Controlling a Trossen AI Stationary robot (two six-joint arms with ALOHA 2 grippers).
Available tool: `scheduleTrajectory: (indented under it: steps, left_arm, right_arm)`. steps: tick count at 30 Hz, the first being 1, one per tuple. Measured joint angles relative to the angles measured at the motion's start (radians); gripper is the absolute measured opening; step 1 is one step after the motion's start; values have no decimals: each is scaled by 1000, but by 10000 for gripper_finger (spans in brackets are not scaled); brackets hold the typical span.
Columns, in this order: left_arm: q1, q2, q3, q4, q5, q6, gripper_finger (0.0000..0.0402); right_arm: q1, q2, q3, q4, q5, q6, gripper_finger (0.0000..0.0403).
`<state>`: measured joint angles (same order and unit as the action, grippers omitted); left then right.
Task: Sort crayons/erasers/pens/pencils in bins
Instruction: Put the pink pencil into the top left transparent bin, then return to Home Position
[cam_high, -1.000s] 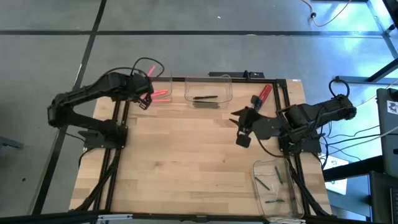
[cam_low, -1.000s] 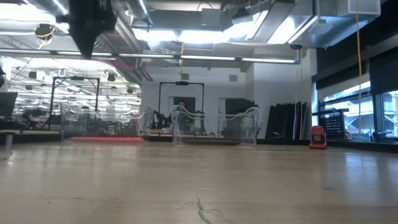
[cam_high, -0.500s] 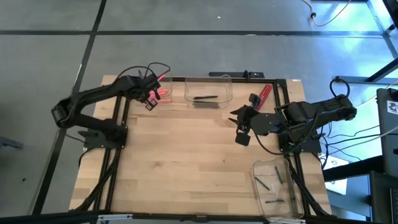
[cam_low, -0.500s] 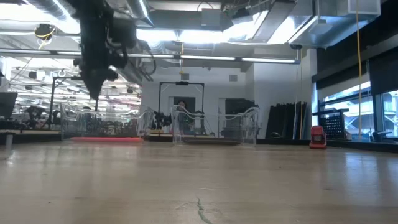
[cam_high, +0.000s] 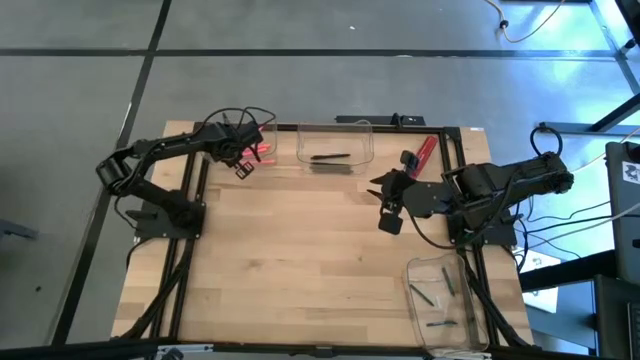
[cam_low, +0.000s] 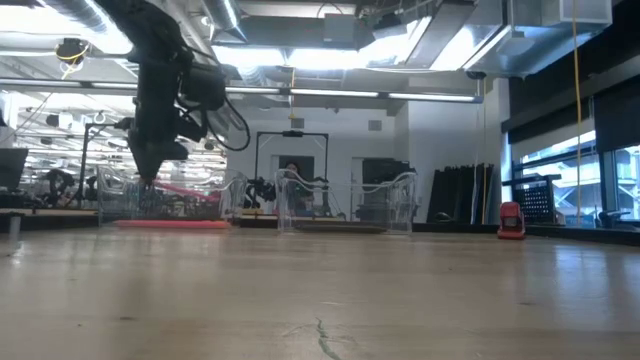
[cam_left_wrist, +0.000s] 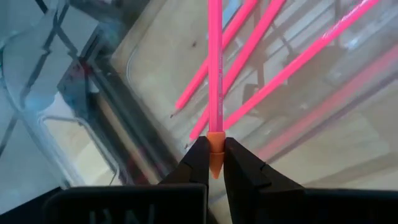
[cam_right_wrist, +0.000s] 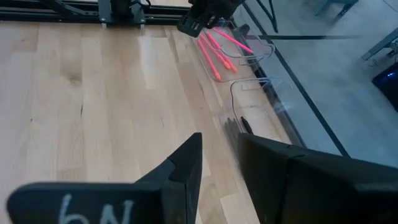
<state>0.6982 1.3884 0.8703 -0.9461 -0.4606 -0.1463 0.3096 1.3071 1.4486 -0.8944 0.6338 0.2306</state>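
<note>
Gripping a thin pink stick (cam_left_wrist: 214, 74) between its dark fingers (cam_left_wrist: 198, 163), the left gripper (cam_high: 243, 160) hung over the far-left bin (cam_high: 266, 140) at the table's (cam_high: 300, 260) back edge. The left wrist view showed the fingers clamped on the stick's orange-tipped end, the flat-sided shaft running straight out over the bin. More pink sticks (cam_left_wrist: 245, 46) of the same slim shape lay slanted on the bin's clear floor beneath it. In the low view the gripper (cam_low: 150, 165) stood just above the bin's see-through wall (cam_low: 165, 195).

The middle bin (cam_high: 335, 145), a clear rounded-corner tub, sat just beside the first and held one slim black pen (cam_high: 330, 157) lying flat along its floor. A third clear bin (cam_high: 445, 305) sat at the table's near right corner with several short dark green sticks (cam_high: 428, 297) scattered inside.

The right gripper (cam_high: 388, 205) hovered over bare table near the right side, well apart from all three bins. The right wrist view showed its two matte black fingers (cam_right_wrist: 186, 168) parted, with nothing between them. A red object (cam_high: 424, 150) lay by the table's far right edge. The tabletop was pale wood planking with visible grain.
</note>
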Motion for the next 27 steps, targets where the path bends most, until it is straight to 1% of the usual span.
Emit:
scheduleTrajectory:
  steps: [4, 13, 16, 21, 23, 25, 27]
  left_arm:
    - [5, 0, -1, 42, 11, 0, 30]
    - [23, 0, -1, 57, 0, -1, 96]
    - [29, 0, -1, 56, -16, -5, 104]
    - [27, -10, 0, 48, 0, -8, 93]
    - [22, -11, 8, 23, 38, -36, 79]
    - [18, -18, 28, -14, 93, -65, 59]
    - [-3, -32, 43, -41, 136, -69, 35]
  right_arm:
    - [0, 0, 0, 0, 0, 0, 106]
    - [0, 0, 0, 0, 1, 0, 106]
    - [0, 0, 0, 0, 1, 0, 106]
    - [0, 0, 0, 0, 4, 0, 106]
    - [0, -2, 0, 0, 26, 11, 102]
    - [0, -10, 0, -7, 50, 19, 89]
    - [0, -27, 0, -18, 53, 18, 66]
